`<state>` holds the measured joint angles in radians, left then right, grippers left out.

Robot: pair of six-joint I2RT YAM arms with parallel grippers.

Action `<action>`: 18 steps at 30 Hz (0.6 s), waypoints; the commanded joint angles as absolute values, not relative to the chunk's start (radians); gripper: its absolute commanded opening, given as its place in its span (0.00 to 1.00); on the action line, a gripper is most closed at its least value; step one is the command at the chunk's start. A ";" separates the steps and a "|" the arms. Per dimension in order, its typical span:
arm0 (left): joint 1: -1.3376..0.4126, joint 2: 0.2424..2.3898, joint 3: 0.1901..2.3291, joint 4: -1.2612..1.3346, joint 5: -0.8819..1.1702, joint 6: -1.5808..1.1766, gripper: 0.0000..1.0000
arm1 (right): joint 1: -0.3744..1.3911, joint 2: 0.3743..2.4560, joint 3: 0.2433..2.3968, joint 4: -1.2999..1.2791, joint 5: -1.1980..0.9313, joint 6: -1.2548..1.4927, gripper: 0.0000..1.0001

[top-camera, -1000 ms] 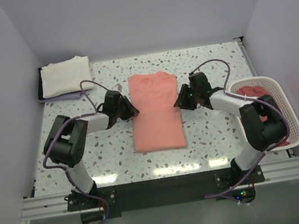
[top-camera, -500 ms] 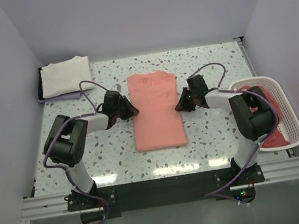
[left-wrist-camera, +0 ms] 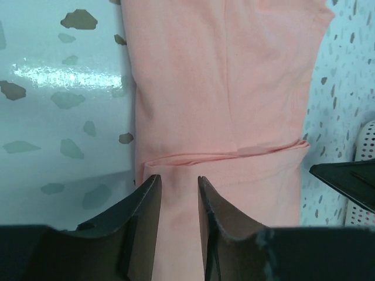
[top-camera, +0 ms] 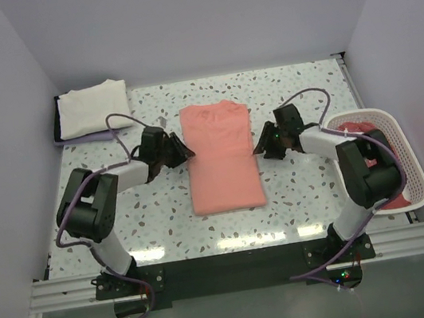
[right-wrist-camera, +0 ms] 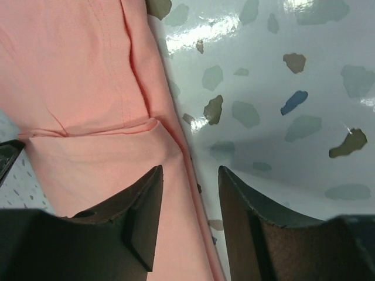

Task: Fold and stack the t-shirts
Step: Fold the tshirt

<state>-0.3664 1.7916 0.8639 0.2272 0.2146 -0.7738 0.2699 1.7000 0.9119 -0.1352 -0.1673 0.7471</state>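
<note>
A salmon-pink t-shirt [top-camera: 221,156] lies folded into a long strip in the middle of the table, collar end far. My left gripper [top-camera: 186,152] sits at its left edge and my right gripper [top-camera: 259,147] at its right edge. In the left wrist view the left gripper [left-wrist-camera: 177,180] is narrowly open just above the flat pink t-shirt [left-wrist-camera: 222,93], pinching nothing. The right gripper [right-wrist-camera: 190,170] is open astride the pink t-shirt's [right-wrist-camera: 76,76] right edge. A cream-white t-shirt [top-camera: 91,107] lies folded at the far left. A darker pink-red t-shirt [top-camera: 359,131] is in the basket.
The white lattice basket [top-camera: 407,161] stands at the right edge beside my right arm. The cream shirt rests on folded purple and black shirts in the far left corner. Walls enclose the speckled table [top-camera: 314,191] on three sides.
Both grippers have opened at the shirt's side edges. The left gripper has shifted slightly up and left, and the right has backed off a little to the right. The shirt lies still.
</note>
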 commanded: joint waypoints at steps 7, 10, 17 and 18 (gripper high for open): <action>-0.353 1.418 0.772 0.068 0.206 -0.788 0.50 | 0.297 1.416 0.789 -0.251 -0.195 0.684 0.49; -0.359 1.254 0.655 0.019 0.230 -0.788 0.51 | 0.360 1.321 0.692 -0.259 -0.193 0.693 0.50; -0.429 1.016 0.441 -0.126 0.265 -0.787 0.55 | 0.468 1.090 0.491 -0.262 -0.160 0.791 0.49; -0.433 0.999 0.425 -0.120 0.302 -0.791 0.55 | 0.482 1.075 0.471 -0.267 -0.147 0.799 0.49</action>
